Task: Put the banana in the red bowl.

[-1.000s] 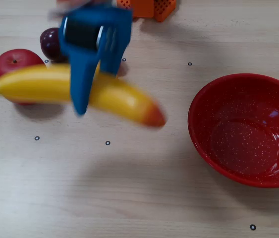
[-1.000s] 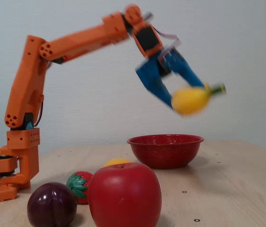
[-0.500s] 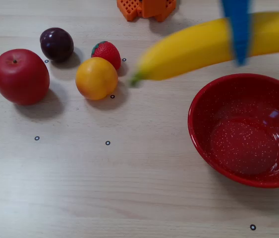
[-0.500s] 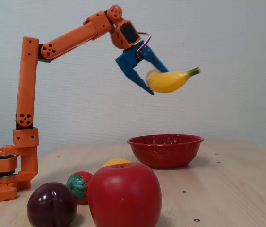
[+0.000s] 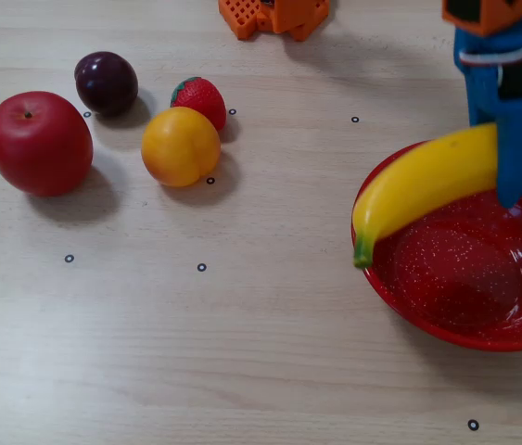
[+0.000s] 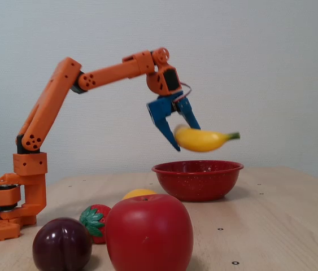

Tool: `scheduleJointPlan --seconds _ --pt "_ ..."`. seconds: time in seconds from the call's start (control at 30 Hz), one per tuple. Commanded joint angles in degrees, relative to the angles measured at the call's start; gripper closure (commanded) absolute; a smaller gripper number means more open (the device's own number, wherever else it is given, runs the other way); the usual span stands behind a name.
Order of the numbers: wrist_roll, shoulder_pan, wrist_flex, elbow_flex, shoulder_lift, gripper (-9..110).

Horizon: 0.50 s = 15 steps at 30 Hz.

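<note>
bench (image 5: 242, 352): pale wood grain with small ring marks; it lies below the pincer and carries everything else.
red bowl (image 5: 400, 306): directly under the pincer in both fixed views, empty, right rim cut off by the frame edge in the top-down fixed view. Glossy and rigid; I'd expect a dropped fruit to slide or rock inside it.
banana (image 6: 201, 139): clear of the bowl, held just above the rim in the side fixed view; in the top-down one its green stem tip overhangs the near-left rim. Looks like light, stiff, slick plastic. Judged best held mid-body across the curve; the hold here seems nearer the blunt end, so it could pivot.
pincer (image 6: 177, 131): blue, clamped on the banana.
apple (image 5: 40, 143): far left of the pincer, untouched.
small fruit: orange-yellow round fruit (image 5: 180, 146), plum (image 5: 106, 82), strawberry (image 5: 202, 97), all clustered well left of the pincer.
hidden: banana's reddish end is off-frame or behind the pincer in the top-down view; the contact patches aren't visible; the banana is slightly blurred in the side view.
</note>
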Motion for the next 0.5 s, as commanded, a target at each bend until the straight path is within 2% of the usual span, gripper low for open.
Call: scheduleJointPlan --seconds 0.0,0.47 --pt "0.26 1.23 1.32 -9.05 1.93 101" --pt "1.76 -0.44 1.49 -8.09 -10.72 101"
